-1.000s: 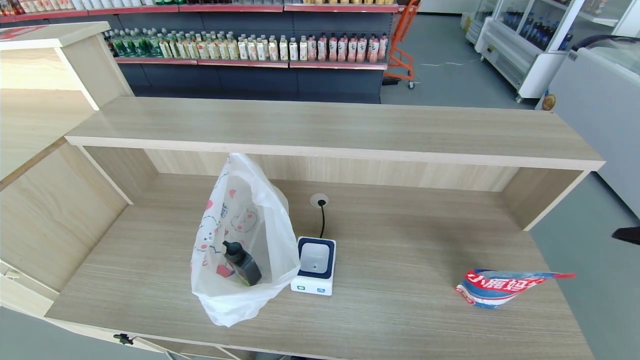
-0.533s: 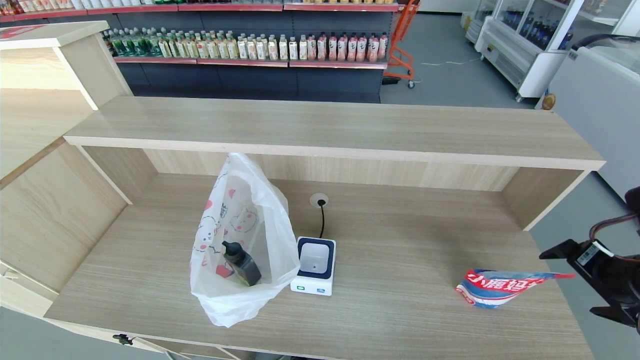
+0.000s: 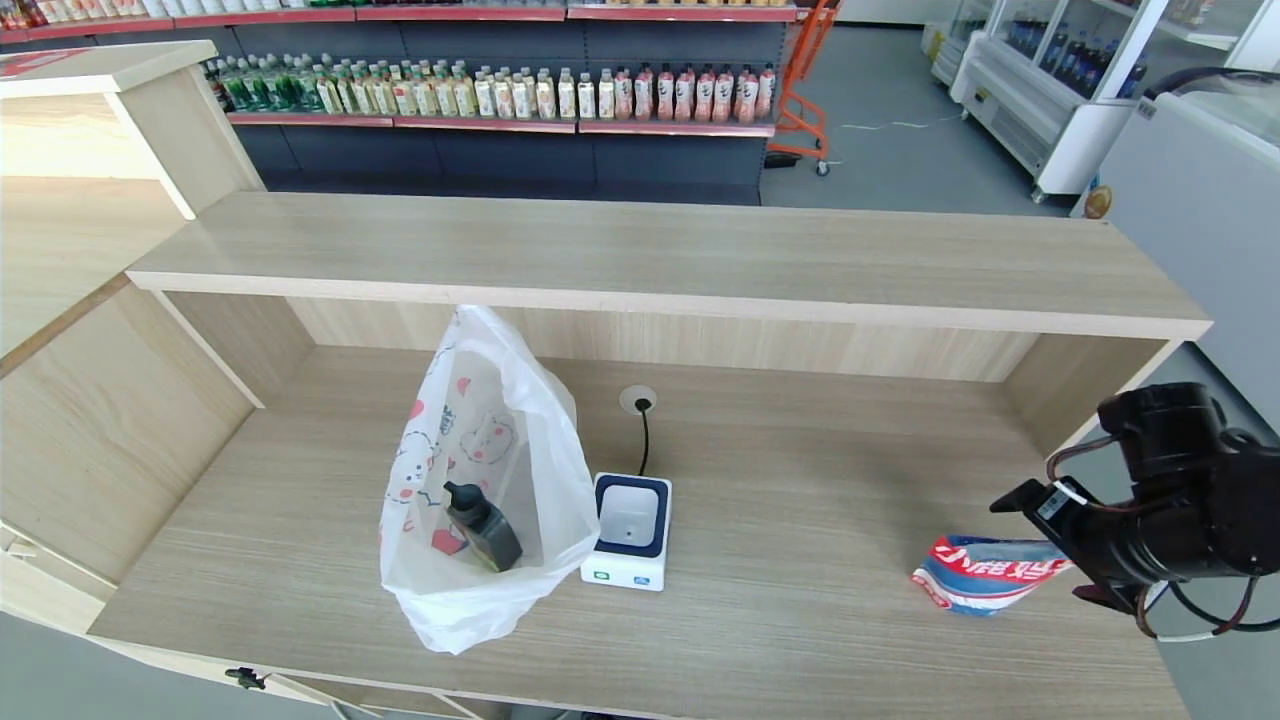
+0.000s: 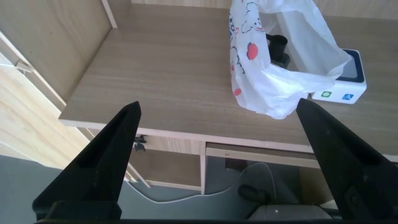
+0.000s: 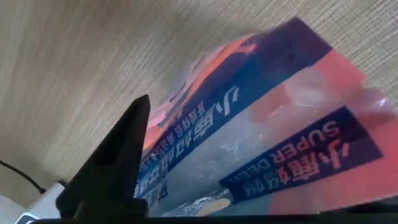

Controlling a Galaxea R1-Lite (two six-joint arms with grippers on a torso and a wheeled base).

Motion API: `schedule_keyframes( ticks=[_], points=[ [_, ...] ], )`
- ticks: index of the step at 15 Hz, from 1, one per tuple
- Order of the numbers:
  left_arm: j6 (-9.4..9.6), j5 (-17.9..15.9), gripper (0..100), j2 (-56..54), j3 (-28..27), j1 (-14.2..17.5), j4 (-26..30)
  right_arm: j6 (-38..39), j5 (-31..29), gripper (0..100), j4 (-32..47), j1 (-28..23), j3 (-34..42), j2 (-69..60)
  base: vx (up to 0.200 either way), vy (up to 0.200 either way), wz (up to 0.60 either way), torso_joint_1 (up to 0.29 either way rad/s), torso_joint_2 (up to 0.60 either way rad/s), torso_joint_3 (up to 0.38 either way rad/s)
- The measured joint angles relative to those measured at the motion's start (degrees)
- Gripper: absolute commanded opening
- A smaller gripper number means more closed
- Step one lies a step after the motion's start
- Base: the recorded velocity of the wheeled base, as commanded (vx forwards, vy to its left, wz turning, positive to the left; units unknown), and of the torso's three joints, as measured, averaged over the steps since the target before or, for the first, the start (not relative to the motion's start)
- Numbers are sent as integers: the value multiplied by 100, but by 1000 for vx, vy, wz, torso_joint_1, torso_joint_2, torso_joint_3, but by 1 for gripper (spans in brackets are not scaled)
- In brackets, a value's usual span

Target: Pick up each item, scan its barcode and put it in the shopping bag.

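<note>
- Snack pouch (image 3: 975, 585), red, white and blue: lies flat near the right end of the worktop (image 3: 800, 500), well apart from the other goods.
- Right fingers (image 3: 1022, 497): spread apart over the pouch's right end, one on its far side and one on its near side; contact with the pouch cannot be told. In the right wrist view one finger (image 5: 118, 162) stands close against the printed face of the pouch (image 5: 267, 143).
- Left fingers (image 4: 106, 162): spread wide, holding nothing, off the near left edge of the worktop (image 4: 168, 81).
- Shopping bag (image 3: 480, 440), white plastic with cartoon print: stands open left of centre; contains one dark bottle (image 3: 485, 528), leaning.
- Barcode scanner (image 3: 628, 530), white with a dark window: just beside the bag on its right, cable running to a hole in the worktop.
</note>
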Motion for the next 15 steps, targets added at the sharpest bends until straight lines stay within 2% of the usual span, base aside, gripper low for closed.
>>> schedule_keyframes(
  ticks=[5, 11, 13, 15],
  points=[
    [-2, 0, 100, 0, 0, 0, 0, -246, -128, 0, -379, 236, -133, 722, 0, 0, 0, 0, 0, 0],
    [-2, 0, 100, 0, 0, 0, 0, -1262, -65, 0, -650, 261, -116, 897, 0, 0, 0, 0, 0, 0],
    [0, 0, 100, 0, 0, 0, 0, -1702, 613, 0, -792, 276, -116, 517, 0, 0, 0, 0, 0, 0],
    [2, 0, 100, 0, 0, 0, 0, -2352, 2427, 0, -905, 280, -91, -122, 0, 0, 0, 0, 0, 0]
  ],
)
